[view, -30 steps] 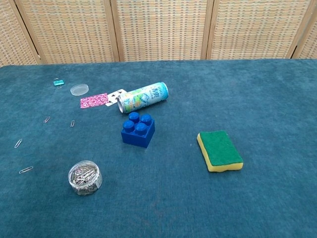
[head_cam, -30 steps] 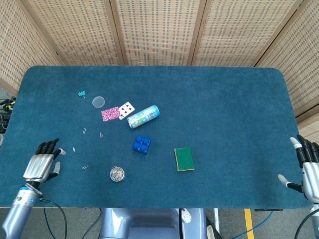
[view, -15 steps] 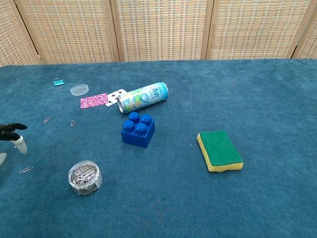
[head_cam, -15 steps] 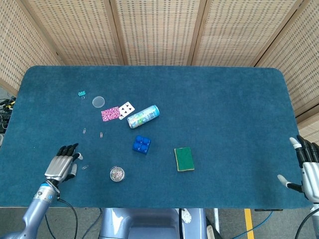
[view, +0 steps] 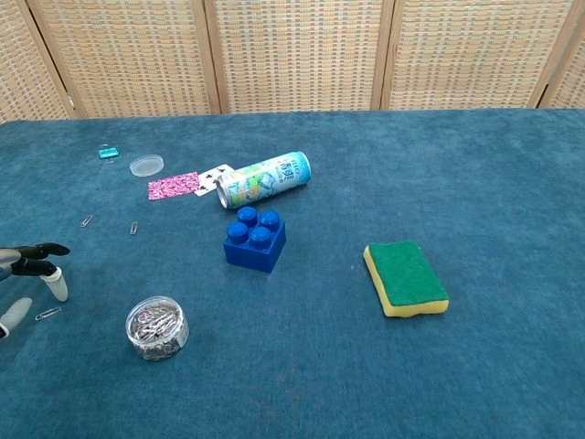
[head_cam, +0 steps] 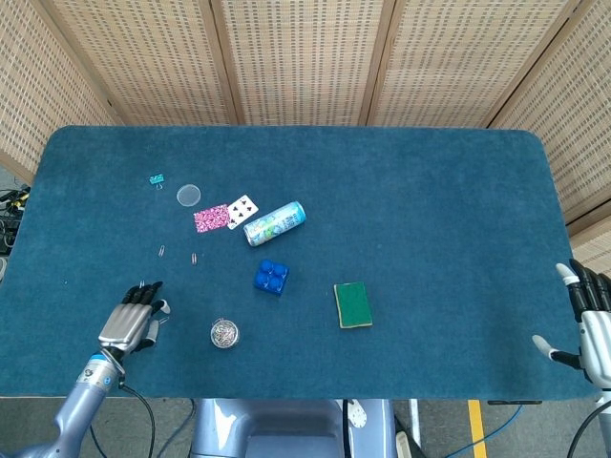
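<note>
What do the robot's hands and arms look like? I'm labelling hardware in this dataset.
The left hand has a silver-grey metallic back, black fingers with pale tips, and a blue band at the wrist above a grey-blue forearm with a thin black cable trailing beside it. The right hand shows the same silver-grey back, dark fingers and a pale-tipped thumb.

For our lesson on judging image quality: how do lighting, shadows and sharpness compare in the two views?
Head view: even, soft light, faint shadows, all sharp, left hand whole. Chest view: similarly even light, soft shadow beside the sponge, left hand cut off at the frame edge.
</note>
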`<act>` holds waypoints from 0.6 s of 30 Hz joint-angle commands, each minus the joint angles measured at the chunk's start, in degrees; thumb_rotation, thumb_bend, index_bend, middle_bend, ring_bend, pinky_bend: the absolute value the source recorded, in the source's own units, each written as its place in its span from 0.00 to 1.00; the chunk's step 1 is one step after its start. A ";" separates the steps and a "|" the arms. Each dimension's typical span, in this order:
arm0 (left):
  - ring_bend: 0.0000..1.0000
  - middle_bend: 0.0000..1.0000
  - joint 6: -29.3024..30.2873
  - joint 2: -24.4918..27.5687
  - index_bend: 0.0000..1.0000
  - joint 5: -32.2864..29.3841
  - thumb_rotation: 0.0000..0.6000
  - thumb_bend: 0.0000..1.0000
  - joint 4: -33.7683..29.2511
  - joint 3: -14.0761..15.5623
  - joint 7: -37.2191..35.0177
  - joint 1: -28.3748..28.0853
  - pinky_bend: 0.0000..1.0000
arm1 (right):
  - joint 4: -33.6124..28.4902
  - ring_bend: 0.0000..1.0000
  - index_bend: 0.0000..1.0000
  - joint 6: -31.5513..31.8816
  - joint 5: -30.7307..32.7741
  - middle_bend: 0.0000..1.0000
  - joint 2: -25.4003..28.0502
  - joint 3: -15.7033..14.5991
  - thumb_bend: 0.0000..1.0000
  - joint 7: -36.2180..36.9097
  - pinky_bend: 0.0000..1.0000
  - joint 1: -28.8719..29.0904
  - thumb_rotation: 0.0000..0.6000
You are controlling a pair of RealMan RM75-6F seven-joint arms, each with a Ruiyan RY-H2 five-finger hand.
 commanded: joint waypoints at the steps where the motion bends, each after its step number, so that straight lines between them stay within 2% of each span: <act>1: 0.00 0.00 0.01 0.04 0.34 0.43 1.00 0.68 -0.19 0.25 -0.48 -0.03 0.00 | -0.02 0.00 0.00 0.00 0.07 0.00 0.04 0.03 0.00 0.09 0.00 -0.01 1.00; 10: 0.00 0.00 0.38 0.41 0.34 -0.38 1.00 0.68 -1.23 1.18 0.56 0.10 0.00 | 0.00 0.00 0.00 -0.07 0.13 0.00 0.24 0.09 0.00 0.61 0.00 -0.01 1.00; 18: 0.00 0.00 2.15 1.12 0.34 -0.85 1.00 0.68 -1.11 0.35 -0.01 0.42 0.00 | -0.06 0.00 0.00 0.02 -0.15 0.00 0.33 -0.02 0.00 0.71 0.00 -0.06 1.00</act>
